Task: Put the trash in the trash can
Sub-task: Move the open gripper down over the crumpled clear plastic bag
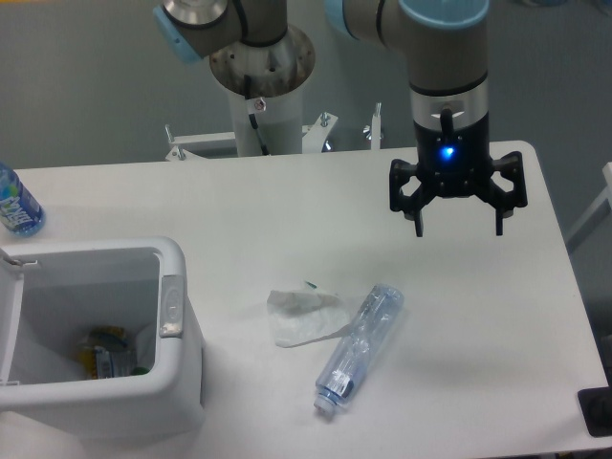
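Approach before the first pick. The gripper (pixel 457 228) is poised above the tabletop (pixel 287 206), fingers (pixel 418 226) spread wide and empty, touching nothing. The clear bottle (pixel 360 347) lies on its side, touching the wrinkled sheet (pixel 301 316); both lie just right of the open trash can (pixel 177 354). The bottle is best approached from above and grasped across its narrow width near mid-length, clear of the sheet.

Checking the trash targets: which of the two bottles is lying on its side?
The clear bottle beside the crumpled sheet; the blue-labelled one sits at the table's left edge.
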{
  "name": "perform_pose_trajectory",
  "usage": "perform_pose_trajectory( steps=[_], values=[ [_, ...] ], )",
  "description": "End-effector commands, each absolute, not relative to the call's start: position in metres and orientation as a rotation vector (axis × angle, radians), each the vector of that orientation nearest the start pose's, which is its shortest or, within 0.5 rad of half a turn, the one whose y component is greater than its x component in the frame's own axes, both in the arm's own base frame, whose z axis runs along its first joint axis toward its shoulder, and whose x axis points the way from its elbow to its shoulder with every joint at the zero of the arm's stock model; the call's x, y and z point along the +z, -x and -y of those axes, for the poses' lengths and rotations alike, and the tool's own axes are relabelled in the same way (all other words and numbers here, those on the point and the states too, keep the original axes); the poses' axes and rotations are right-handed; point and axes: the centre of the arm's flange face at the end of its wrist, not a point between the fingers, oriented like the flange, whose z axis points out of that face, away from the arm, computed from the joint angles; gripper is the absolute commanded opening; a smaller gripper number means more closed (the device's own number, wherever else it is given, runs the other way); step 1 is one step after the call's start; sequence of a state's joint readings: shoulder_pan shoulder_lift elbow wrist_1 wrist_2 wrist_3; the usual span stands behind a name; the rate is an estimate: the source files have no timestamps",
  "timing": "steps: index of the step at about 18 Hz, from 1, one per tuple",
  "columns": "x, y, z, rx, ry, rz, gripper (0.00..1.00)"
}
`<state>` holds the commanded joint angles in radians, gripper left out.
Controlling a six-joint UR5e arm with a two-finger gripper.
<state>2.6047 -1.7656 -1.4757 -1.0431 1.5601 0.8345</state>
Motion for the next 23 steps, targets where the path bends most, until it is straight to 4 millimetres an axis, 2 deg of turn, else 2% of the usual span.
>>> perform_pose_trajectory(
  steps=[6, 11, 16, 17, 19, 23],
  values=[
    [0.483, 0.437, -0.430, 0.457, 2.828, 0.271, 1.00],
    [0.455, 0.423, -0.432, 0.411, 2.864, 0.266, 1.00],
    [0.433, 0.402, -0.452, 0.352, 2.889, 0.186, 1.00],
    [0.422, 0.393, -0.456, 0.331, 2.906, 0.147, 1.00],
    [0.397, 0.377, -0.462, 0.309, 2.949, -0.091, 1.00],
    [0.355, 0.355, -0.462, 0.241, 2.982, -0.444, 1.00]
  ],
)
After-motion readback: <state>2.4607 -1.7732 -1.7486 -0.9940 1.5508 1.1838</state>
